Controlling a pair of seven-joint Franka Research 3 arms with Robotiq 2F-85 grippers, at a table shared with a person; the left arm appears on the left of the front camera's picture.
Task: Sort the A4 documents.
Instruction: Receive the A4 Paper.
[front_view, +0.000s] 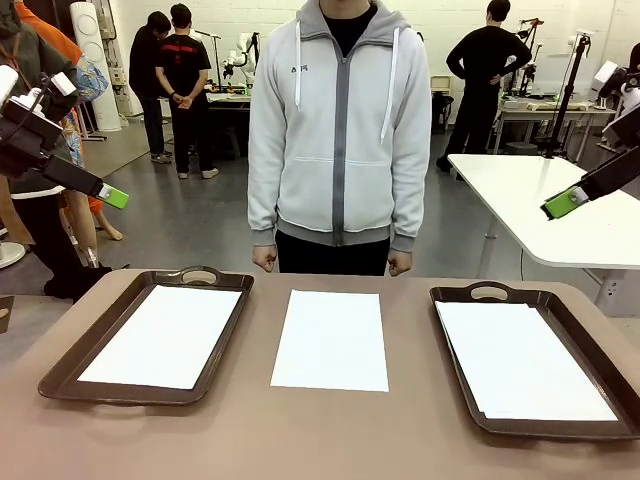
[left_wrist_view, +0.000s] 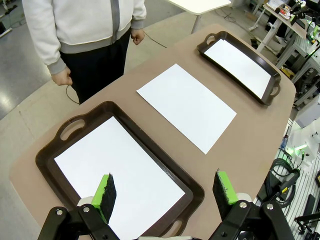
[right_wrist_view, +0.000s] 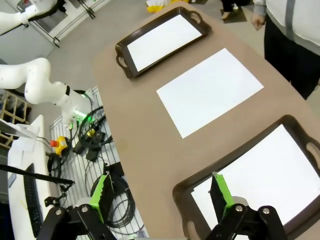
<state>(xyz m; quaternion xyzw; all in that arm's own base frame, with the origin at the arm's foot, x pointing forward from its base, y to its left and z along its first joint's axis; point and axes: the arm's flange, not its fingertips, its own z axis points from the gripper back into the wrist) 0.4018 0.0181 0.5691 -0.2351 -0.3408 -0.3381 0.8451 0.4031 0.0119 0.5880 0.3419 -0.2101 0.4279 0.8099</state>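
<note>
Left gripper (left_wrist_view: 165, 192): jaws wide apart, holding nothing, up above the left tray (front_view: 60, 368).
Right gripper (right_wrist_view: 159, 194): jaws spread too, nothing in them, over the right tray (front_view: 455, 375).
Sheets: one sheet (front_view: 331, 338) flat on the table (front_view: 320, 440) between the trays; one sheet in each tray.
Person (front_view: 340, 130): standing at the far edge, hands down.
</note>
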